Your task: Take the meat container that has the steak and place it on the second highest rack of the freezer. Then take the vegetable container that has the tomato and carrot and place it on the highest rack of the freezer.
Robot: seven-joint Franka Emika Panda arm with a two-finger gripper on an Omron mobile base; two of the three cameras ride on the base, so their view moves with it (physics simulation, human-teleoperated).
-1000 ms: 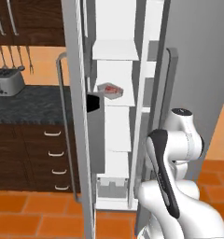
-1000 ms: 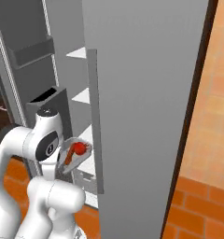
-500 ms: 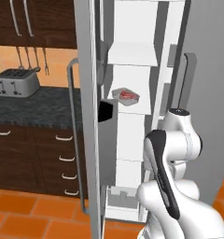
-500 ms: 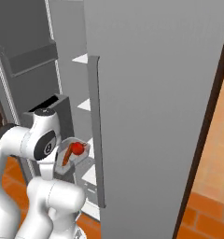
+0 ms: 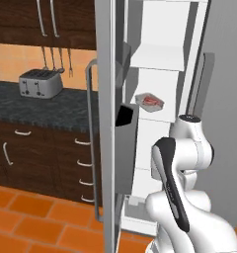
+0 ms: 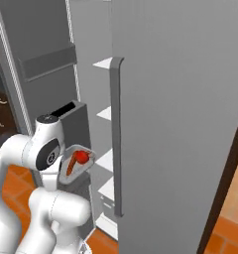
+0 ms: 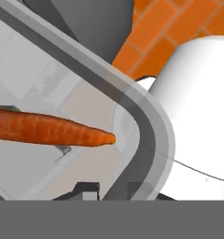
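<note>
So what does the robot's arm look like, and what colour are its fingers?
The arm is chunky and glossy white, built of rounded segments with dark grey bands and round caps at the joints. Its two fingers are small, dark and blocky. No cables show.

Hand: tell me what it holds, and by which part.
The hand holds the clear vegetable tray with the carrot and tomato, gripped at its rim near a rounded corner.

Freezer point(image 5: 108, 99) doors look like matte brushed grey metal, smooth white plastic inside. Vegetable container point(image 7: 146, 135) is see-through plastic; carrot point(image 7: 48, 129) looks rough, tomato point(image 6: 81, 157) glossy.
</note>
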